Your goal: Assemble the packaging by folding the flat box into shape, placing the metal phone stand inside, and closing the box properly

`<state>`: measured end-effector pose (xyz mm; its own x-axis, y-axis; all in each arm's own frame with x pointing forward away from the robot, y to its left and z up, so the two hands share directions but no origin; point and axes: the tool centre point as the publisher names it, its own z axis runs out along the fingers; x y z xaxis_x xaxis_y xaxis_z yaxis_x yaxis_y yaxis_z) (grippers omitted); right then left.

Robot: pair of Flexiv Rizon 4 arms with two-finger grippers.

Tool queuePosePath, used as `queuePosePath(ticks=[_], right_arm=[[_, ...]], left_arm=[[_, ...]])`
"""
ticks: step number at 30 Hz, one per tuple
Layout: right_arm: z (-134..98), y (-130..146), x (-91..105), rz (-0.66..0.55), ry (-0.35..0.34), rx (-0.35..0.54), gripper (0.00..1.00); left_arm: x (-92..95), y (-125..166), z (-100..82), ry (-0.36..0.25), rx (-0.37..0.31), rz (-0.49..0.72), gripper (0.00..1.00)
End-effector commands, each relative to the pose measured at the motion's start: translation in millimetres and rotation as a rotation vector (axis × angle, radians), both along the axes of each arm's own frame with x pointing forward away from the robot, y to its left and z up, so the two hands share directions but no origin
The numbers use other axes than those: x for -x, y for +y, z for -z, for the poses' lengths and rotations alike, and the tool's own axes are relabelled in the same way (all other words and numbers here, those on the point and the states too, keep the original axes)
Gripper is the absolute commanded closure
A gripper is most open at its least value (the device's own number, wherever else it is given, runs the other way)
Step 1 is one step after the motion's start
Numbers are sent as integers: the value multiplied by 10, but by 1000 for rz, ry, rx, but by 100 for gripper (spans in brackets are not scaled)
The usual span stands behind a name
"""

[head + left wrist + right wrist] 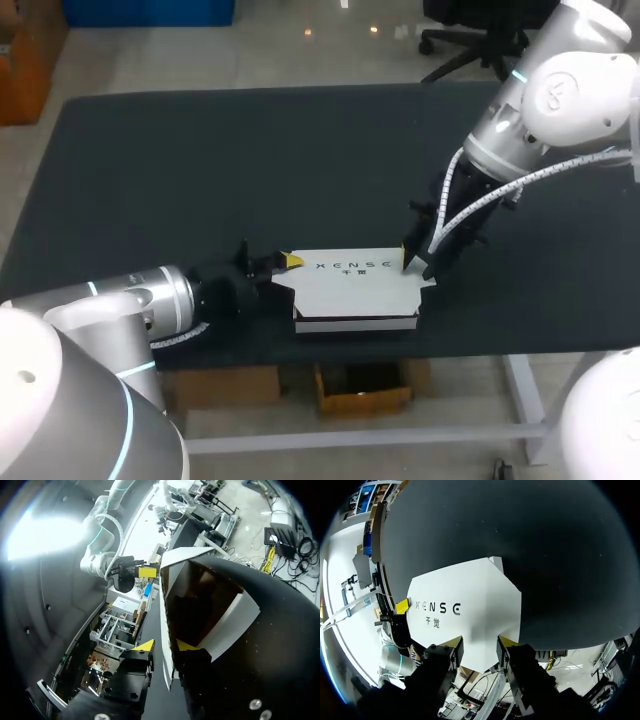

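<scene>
The white box point(350, 290) lies near the table's front edge with its printed lid facing up. My left gripper point(288, 262) is at the box's left end. In the left wrist view it point(165, 645) stands open, with a thin white flap point(166, 630) edge-on between its fingers. Past that flap the box's open end shows a dark brown inside point(200, 600) and a side flap point(235, 622) folded outward. My right gripper point(413, 262) comes down onto the lid's right end. It point(480, 641) is open, its tips over the white lid point(470, 605). No phone stand is visible.
The dark table top point(200, 170) stretches wide behind and to both sides of the box. The front edge point(450, 350) runs just below the box. My two arms close in on the box from either end.
</scene>
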<state>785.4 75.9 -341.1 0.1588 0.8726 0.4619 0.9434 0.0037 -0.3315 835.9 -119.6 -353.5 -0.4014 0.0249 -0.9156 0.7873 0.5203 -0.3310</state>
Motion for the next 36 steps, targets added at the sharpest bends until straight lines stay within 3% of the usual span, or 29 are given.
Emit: queuePosePath(ticks=[1, 14, 18, 22, 24, 25, 26, 27, 29, 34, 36], right_arm=[[13, -7, 18, 5, -3, -1, 59], [18, -12, 10, 7, -5, -1, 59], [16, -10, 9, 8, -10, -2, 60], [18, -5, 7, 8, -13, -4, 60], [17, 1, 9, 7, -16, -3, 60], [16, 3, 9, 7, -16, -2, 60], [16, 4, 9, 8, -17, -2, 60], [15, 5, 9, 7, -18, -2, 60], [13, 5, 8, 7, -19, -1, 60], [13, 13, -2, 6, -20, 0, 61], [13, 18, -4, 5, -21, 0, 61]], left_arm=[[78, 83, -19, -11, 12, -13, 76], [283, 430, -40, -18, -34, -62, 72], [340, 605, -100, 1, -39, -93, 67], [370, 756, -235, 43, -25, -107, 71], [387, 833, -349, 79, -15, -125, 61], [392, 864, -400, 92, -10, -125, 44], [392, 889, -442, 97, -9, -138, 20], [381, 930, -510, 129, -4, -155, 9], [350, 993, -603, 186, -5, -177, 0], [266, 1017, -750, 331, -55, -280, 0], [258, 999, -824, 347, -54, -313, 0]])
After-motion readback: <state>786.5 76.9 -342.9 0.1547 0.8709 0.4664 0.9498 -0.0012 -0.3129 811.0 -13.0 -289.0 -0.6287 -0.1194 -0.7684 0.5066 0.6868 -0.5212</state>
